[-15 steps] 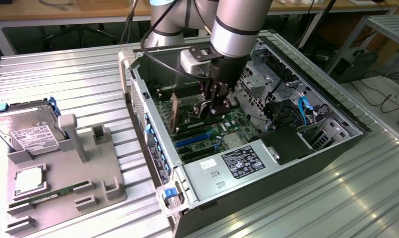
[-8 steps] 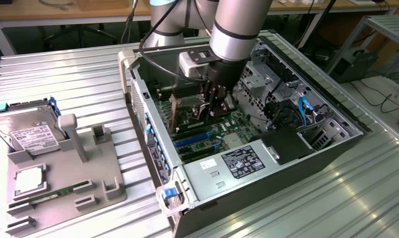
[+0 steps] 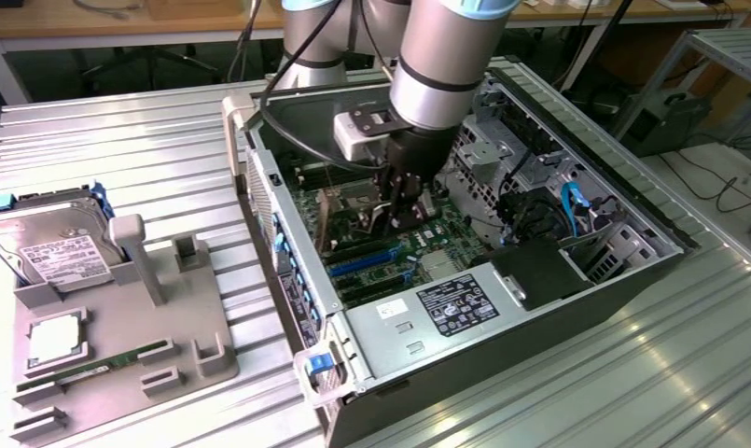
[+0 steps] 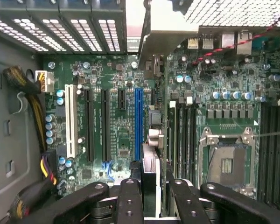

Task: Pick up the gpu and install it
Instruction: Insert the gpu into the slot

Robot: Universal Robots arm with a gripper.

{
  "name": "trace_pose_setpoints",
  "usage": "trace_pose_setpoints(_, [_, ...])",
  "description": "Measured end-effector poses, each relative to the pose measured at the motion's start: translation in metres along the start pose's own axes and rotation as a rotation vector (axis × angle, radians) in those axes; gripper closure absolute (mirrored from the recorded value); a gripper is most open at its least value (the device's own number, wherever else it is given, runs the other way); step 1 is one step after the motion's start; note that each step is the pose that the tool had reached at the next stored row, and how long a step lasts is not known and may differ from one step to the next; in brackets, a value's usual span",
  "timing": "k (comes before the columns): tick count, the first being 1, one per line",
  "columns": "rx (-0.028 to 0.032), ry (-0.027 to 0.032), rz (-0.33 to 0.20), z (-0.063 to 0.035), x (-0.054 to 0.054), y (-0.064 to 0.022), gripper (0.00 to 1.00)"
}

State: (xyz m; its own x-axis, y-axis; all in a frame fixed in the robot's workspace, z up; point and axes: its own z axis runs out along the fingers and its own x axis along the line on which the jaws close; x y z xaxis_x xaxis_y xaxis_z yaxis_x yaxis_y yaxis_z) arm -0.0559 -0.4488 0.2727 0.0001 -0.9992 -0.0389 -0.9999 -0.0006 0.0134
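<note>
Held edge-on in the black two-fingered tool [image 4: 151, 198], clamped partway shut, thin flat black-and-green gpu [image 4: 151, 93] poised just above the long blue motherboard slot [image 4: 138, 123], aligned for seating.

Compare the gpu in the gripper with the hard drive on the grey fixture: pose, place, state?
The gpu stands on edge, seen as a thin strip, inside the open PC case over the motherboard; the hard drive shows its broad silver labelled face, leaning in the grey fixture outside the case. The gpu is clamped in the gripper; the hard drive is untouched. Both are flat, rectangular parts.
</note>
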Motion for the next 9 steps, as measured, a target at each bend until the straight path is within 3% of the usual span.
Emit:
trace_pose_setpoints(6, [0.0058, -0.0005, -0.009, 0.0055, 0.0019, 0.0052, 0.73])
trace_pose_setpoints(7, [0.0123, -0.0003, -0.010, 0.0057, 0.0019, 0.0057, 0.73])
trace_pose_setpoints(9, [0.0329, -0.0001, -0.011, 0.0060, 0.0020, 0.0070, 0.73])
